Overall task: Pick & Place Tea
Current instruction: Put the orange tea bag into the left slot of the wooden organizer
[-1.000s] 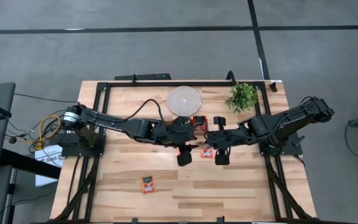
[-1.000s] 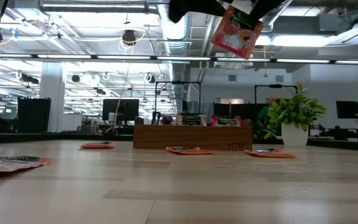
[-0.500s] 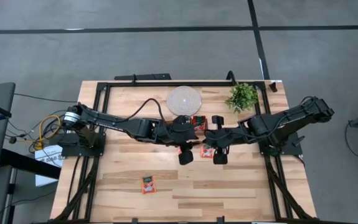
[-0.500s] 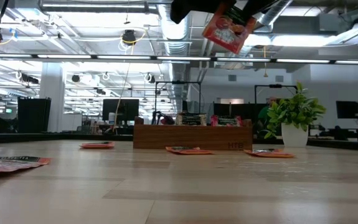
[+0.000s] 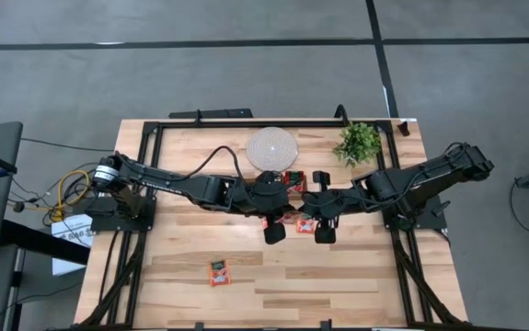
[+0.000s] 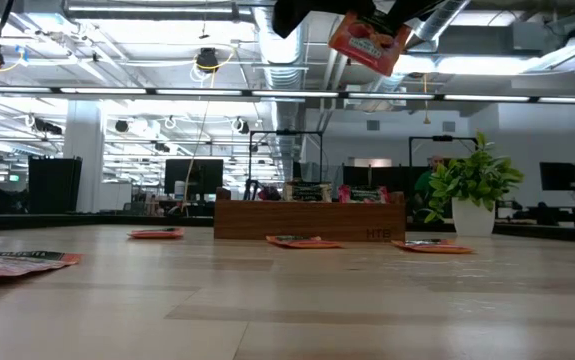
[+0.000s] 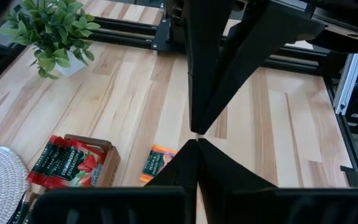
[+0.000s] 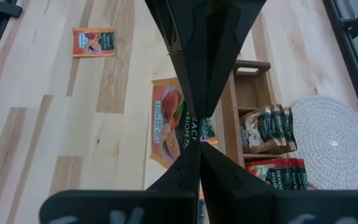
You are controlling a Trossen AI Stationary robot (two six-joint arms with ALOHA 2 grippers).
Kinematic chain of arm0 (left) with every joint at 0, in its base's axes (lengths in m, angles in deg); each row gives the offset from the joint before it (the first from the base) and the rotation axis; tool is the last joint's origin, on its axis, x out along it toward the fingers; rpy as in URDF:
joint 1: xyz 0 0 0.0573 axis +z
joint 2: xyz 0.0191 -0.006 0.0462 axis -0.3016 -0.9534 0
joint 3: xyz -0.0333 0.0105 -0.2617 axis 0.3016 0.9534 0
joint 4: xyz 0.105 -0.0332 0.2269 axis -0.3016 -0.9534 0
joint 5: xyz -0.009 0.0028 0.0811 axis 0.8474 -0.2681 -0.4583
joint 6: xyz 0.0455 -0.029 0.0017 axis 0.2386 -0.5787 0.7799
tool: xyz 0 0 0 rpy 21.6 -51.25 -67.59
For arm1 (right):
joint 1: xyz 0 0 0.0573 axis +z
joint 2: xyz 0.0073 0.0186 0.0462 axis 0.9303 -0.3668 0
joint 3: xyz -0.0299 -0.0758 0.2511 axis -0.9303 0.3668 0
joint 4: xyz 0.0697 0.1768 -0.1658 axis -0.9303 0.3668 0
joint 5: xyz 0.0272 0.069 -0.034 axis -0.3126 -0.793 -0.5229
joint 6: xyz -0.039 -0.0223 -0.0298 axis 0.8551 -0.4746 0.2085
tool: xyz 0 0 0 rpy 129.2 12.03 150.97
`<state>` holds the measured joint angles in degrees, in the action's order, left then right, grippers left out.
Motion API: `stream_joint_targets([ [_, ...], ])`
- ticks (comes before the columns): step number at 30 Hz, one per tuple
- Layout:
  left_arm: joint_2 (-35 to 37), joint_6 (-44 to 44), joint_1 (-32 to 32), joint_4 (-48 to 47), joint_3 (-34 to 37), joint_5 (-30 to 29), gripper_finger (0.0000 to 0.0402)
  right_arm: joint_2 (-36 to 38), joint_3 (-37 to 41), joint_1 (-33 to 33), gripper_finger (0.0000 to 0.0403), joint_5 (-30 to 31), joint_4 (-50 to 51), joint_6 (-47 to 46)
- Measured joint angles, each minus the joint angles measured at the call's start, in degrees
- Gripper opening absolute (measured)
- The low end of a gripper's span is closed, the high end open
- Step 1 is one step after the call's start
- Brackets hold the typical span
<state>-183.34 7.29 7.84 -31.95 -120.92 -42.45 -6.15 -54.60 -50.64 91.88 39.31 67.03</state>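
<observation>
Scene: I am looking at a wooden table point(image 5: 356, 276) with both arms reaching in to meet near its middle.
Right gripper point(image 5: 324, 230): fingers pressed together on the edge of an orange tea sachet point(image 8: 169, 124), which it holds up above the table.
Held sachet from table height: it hangs tilted, high in the air point(image 6: 369, 40), clear of the surface.
Left gripper point(image 5: 273, 230): just beside the right one, fingers pressed together on the edge of the same sachet.
Wooden tray point(image 5: 293, 179): just beyond the grippers, near the white disc point(image 5: 272, 147), with red sachets already in it.
Loose sachet point(image 5: 218, 271): lying flat, well apart from the arms, towards the table's front.
Step in hand: I judge this to be the handover, the lifted sachet passing from the right gripper to the left.
Next move: I would open the right gripper and leave the sachet to the left one, which is to place it.
</observation>
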Motion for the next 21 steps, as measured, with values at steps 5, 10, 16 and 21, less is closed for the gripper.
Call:
stream_joint_targets([
  [5, 0.0, -0.1, 0.0, -0.1, 0.0, -1.1, 0.0000, 0.0, 0.0, 0.0, 0.0000, 0.1, -0.1, 0.0],
  [10, 0.0, 0.0, 0.0, -0.2, 0.0, -2.6, 0.0000, 0.0, 0.0, 0.0, 0.0000, 0.2, -0.2, 0.0],
  [16, 0.0, 0.5, 0.0, -0.8, 0.0, -3.5, 0.0000, 0.0, 0.0, 0.0, 0.0003, 0.3, -0.3, 0.0],
  [21, 0.0, 0.5, 0.0, -2.7, 0.0, -4.1, 0.0000, 0.3, 0.0, 0.0, 0.0040, 0.2, 0.2, 0.5],
])
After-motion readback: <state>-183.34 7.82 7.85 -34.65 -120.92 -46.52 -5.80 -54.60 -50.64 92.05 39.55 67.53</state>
